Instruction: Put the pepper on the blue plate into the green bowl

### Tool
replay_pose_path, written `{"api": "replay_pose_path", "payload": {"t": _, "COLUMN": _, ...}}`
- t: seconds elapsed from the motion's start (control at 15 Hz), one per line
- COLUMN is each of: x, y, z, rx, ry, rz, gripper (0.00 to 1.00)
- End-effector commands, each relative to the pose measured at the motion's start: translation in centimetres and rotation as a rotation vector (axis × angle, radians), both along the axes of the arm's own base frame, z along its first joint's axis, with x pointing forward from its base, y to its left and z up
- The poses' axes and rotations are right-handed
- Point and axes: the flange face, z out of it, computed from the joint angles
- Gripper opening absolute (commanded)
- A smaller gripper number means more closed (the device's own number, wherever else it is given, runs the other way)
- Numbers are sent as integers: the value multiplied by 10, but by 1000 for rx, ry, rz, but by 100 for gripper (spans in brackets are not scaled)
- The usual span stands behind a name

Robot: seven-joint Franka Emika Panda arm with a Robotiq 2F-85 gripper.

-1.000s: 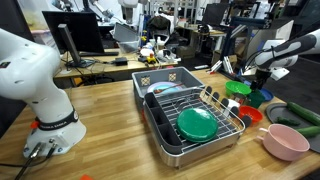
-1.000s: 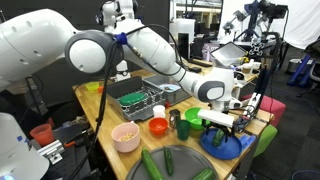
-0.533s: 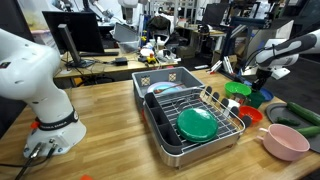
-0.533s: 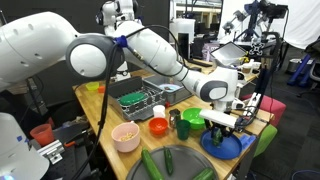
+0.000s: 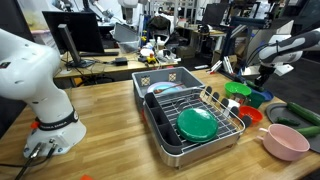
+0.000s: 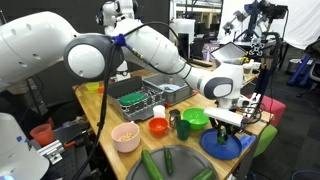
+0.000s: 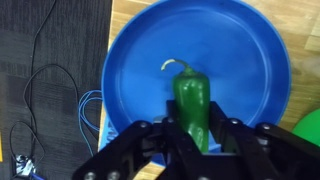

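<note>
One pepper (image 7: 190, 100), now in claw (image 7: 197, 130)

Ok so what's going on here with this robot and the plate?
The robot arm is stretched out over the blue plate. Its hand appears closed on the green pepper, with a finger against each side. Whether the pepper is clear of the plate is hard to tell. The green bowl sits right beside the plate, and the pepper is not in it yet.
</note>
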Motion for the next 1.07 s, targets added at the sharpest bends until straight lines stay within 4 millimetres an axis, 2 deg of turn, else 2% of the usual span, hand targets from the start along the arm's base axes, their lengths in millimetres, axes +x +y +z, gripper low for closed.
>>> {"api": "replay_pose_path", "payload": {"t": 0.0, "x": -5, "y": -6, "z": 18, "rx": 11, "ry": 2, "rz": 16, "gripper": 9}}
{"api": "replay_pose_path", "payload": {"t": 0.2, "x": -8, "y": -10, "z": 40, "rx": -108, "ry": 15, "rz": 22, "gripper": 9}}
{"api": "replay_pose_path", "payload": {"t": 0.33, "x": -13, "y": -8, "z": 64, "rx": -188, "ry": 30, "rz": 52, "gripper": 9}}
{"api": "replay_pose_path", "payload": {"t": 0.47, "x": -17, "y": 1, "z": 89, "rx": -264, "ry": 40, "rz": 102, "gripper": 9}}
{"api": "replay_pose_path", "payload": {"t": 0.6, "x": -18, "y": 27, "z": 112, "rx": -310, "ry": 44, "rz": 182, "gripper": 9}}
{"api": "replay_pose_path", "payload": {"t": 0.73, "x": -22, "y": 61, "z": 128, "rx": -335, "ry": 64, "rz": 269, "gripper": 9}}
{"api": "replay_pose_path", "payload": {"t": 1.0, "x": -49, "y": 132, "z": 135, "rx": -356, "ry": 134, "rz": 439, "gripper": 9}}
